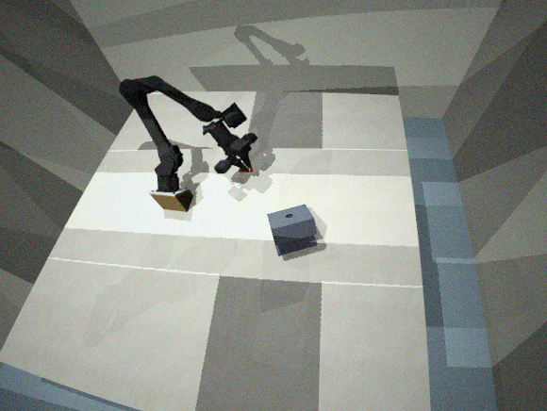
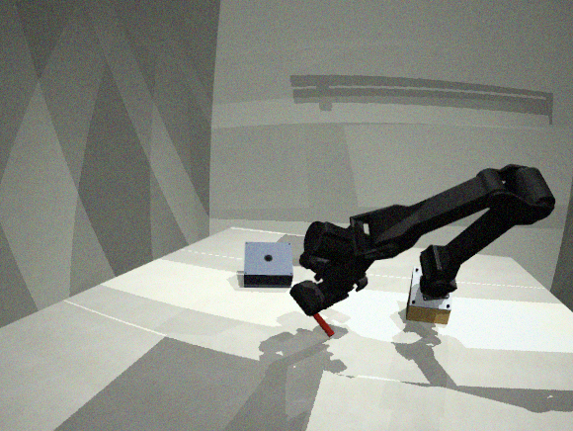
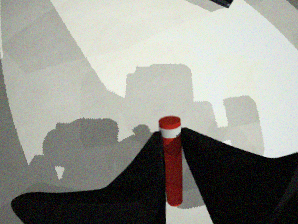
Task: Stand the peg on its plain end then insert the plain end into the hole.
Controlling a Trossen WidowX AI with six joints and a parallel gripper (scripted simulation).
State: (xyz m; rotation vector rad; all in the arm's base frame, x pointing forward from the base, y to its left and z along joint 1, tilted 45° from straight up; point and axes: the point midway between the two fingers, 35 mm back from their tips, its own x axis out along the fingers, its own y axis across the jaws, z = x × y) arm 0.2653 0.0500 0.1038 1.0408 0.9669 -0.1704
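Observation:
The red peg [image 1: 251, 170] [image 2: 323, 325] [image 3: 173, 170] is tilted, its plain end pointing down in the exterior view. Its white band shows near the fingertips in the wrist view and is hidden in the exterior view. My gripper [image 1: 246, 168] [image 2: 314, 312] [image 3: 170, 135] is shut on the peg near the banded end. The plain end is close to the table; whether it touches cannot be told. The sloped panel [image 1: 294, 221] [image 2: 257, 264] is a blue-grey block, and its one hole [image 1: 289, 216] [image 2: 268, 258] is empty. The panel stands well away from the gripper.
The arm's base block [image 1: 171, 202] [image 2: 428, 314] stands on the table [image 1: 368, 207] [image 2: 207, 297], to the left of the panel in the top view and to its right in the exterior view. Arm shadows fall around the gripper. A dark edge shows at the top of the wrist view.

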